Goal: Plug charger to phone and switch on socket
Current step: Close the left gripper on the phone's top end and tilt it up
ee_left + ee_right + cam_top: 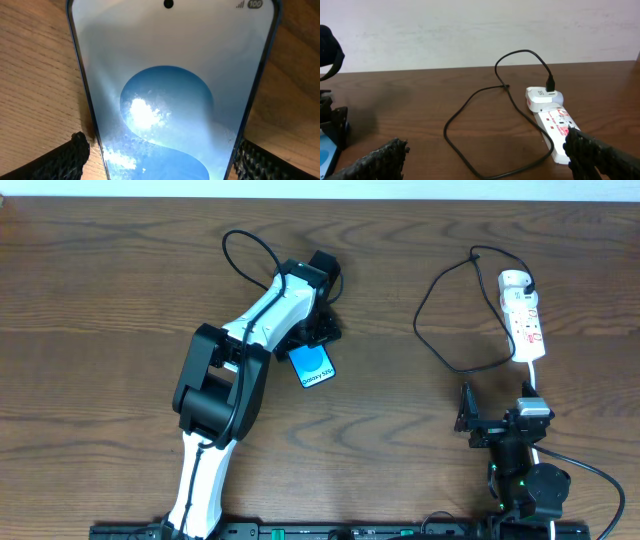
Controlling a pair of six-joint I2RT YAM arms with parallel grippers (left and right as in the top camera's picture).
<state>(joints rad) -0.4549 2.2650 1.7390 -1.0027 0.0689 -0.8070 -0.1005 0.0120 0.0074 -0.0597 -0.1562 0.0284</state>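
We read "Galaxy S25" on the phone (313,367) screen, and "100" beside signal bars at its top corner; the socket's (525,320) red markings are illegible.

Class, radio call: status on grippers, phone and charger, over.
Left gripper straddling phone, grip unclear. Right gripper open, empty. Charger not in phone, lies by socket.

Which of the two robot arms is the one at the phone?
The left arm, stretched across the table: the left gripper straddles the phone. The right arm sits folded near the socket, right gripper empty.

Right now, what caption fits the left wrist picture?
Left gripper straddles a blue-screened phone on the wooden table.
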